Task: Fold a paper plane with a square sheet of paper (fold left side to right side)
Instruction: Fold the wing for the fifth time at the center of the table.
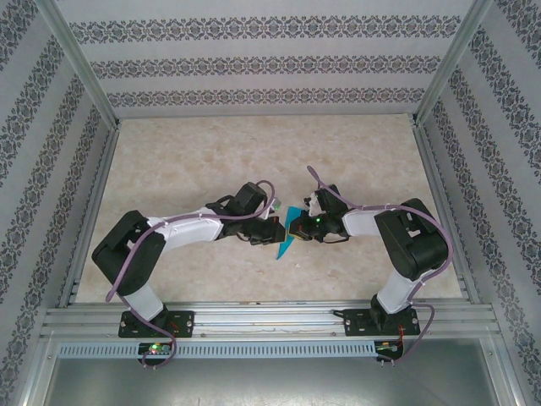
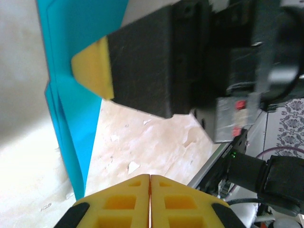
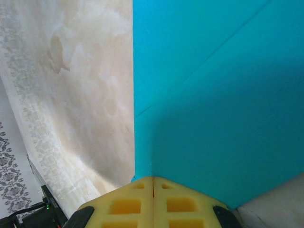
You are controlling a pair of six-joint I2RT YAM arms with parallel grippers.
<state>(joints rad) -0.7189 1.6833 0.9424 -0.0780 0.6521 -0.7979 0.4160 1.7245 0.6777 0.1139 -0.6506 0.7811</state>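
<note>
Mid-frame, left arm (image 1: pixel 182 228) and right arm (image 1: pixel 380 224) bend inward; right pincer (image 3: pixel 153 180) pinches the creased paper plane (image 3: pixel 213 95), left pincer (image 2: pixel 150 176) pressed together, empty.

I count two arms of mine, one left arm (image 1: pixel 169 233) and one right arm (image 1: pixel 406 241), and two pincers, a left pincer (image 2: pixel 150 199) and a right pincer (image 3: pixel 153 199). There is one folded teal paper (image 1: pixel 287 238) and one tabletop (image 1: pixel 254 161).

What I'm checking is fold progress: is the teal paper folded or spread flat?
Folded: the teal paper shows diagonal creases and stacked layered edges, tapering to a point.
</note>
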